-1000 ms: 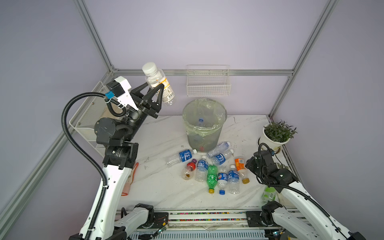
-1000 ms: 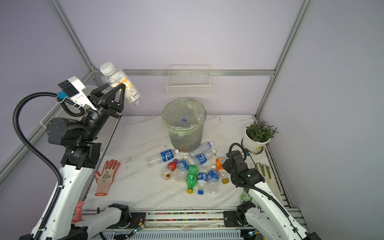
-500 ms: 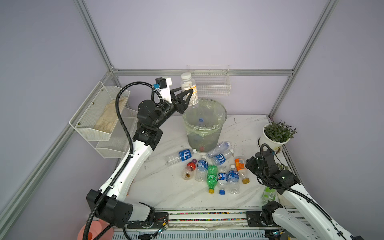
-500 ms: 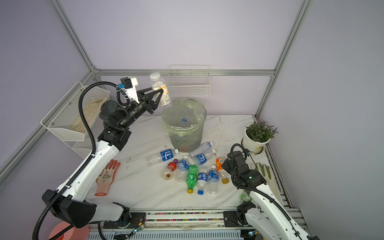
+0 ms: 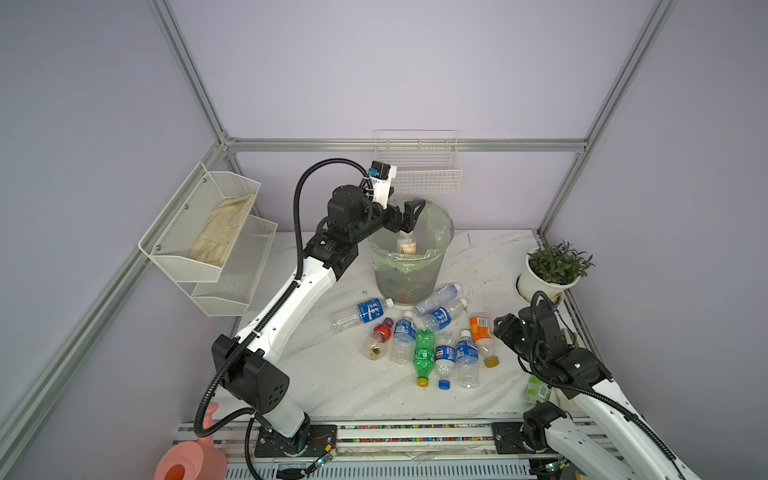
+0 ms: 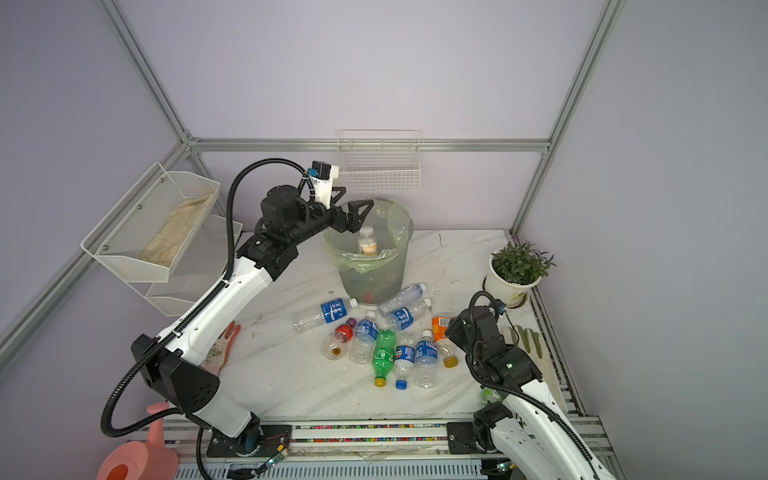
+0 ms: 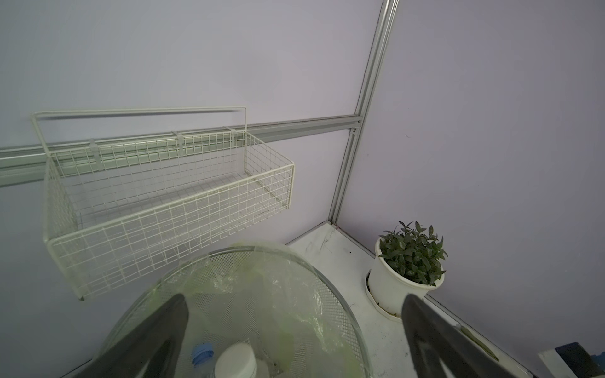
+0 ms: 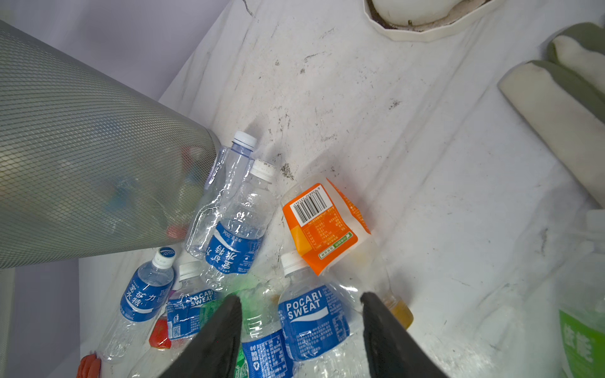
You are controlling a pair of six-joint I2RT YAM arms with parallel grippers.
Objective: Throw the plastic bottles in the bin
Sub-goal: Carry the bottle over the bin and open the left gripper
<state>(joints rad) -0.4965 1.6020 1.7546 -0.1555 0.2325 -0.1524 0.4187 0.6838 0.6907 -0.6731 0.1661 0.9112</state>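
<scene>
The left gripper (image 6: 355, 198) hangs empty, jaws spread wide, above the round grey mesh bin (image 6: 374, 278) so the clear orange-labelled plastic bottle (image 6: 368, 245) drops inside.

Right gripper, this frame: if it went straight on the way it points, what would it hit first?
Most likely the blue-labelled Pocari Sweat bottle: in the wrist view it shows right between the open fingers of the right gripper. How far below it lies is unclear.

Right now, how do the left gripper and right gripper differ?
The left gripper hovers above the bin; the right gripper hangs low over the bottles on the table. The left gripper's jaws are spread wide; the right gripper's stand narrower. Both hold nothing.
</scene>
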